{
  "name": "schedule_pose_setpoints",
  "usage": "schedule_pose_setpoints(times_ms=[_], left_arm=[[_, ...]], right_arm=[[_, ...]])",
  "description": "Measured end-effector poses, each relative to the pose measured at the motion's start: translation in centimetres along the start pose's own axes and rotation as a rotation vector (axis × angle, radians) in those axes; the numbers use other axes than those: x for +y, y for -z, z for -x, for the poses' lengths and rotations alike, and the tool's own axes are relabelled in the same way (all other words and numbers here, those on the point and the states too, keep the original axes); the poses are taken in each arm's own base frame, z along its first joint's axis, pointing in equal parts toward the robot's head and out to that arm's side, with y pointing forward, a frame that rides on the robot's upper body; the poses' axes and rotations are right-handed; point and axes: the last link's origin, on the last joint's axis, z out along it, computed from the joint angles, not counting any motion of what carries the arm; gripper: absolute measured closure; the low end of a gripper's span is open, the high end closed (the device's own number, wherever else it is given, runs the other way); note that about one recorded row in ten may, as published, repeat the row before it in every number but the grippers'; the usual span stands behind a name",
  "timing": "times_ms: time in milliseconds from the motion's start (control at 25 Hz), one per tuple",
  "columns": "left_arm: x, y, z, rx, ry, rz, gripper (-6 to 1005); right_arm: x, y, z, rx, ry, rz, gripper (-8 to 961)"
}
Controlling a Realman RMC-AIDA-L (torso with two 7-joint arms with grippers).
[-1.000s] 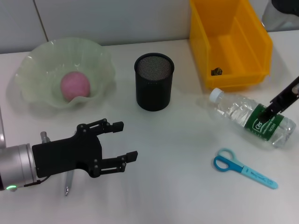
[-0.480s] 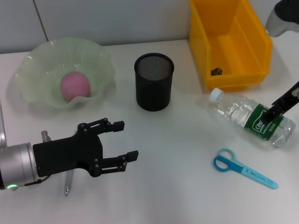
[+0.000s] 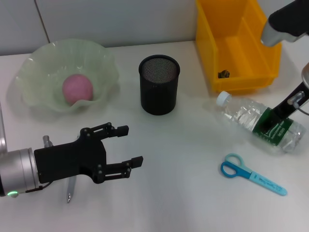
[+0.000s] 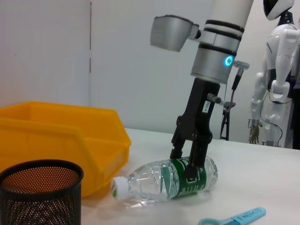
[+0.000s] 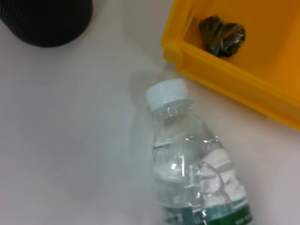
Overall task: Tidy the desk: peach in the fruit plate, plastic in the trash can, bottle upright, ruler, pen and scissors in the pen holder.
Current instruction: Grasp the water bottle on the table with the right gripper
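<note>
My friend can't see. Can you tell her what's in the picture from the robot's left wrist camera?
The right gripper comes down from above and clamps the green label of a clear bottle lying on its side on a white desk. A yellow trash can and a black mesh pen holder stand beside it.

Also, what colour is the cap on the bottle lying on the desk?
White; the bottle cap shows best in the right wrist view.

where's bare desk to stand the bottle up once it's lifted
Bare desk lies between the pen holder, the bottle and the scissors. It is tighter on the robot's right, where the right gripper grips the bottle near the trash can.
</note>
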Motion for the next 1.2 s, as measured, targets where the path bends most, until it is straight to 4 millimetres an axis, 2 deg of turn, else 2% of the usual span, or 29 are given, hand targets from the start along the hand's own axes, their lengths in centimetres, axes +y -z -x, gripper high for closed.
schedule_pose_setpoints(times_ms=[320, 1200], left_arm=[[0.0, 0.0, 0.0, -0.001, 0.0, 0.002, 189], [0.0, -0.1, 0.0, -0.001, -0.002, 0.002, 188]], right_arm=[[0.3, -1.0, 0.7, 0.019, 0.02, 0.013, 156], [0.9, -2.8, 0.5, 0.04, 0.033, 0.034, 171]])
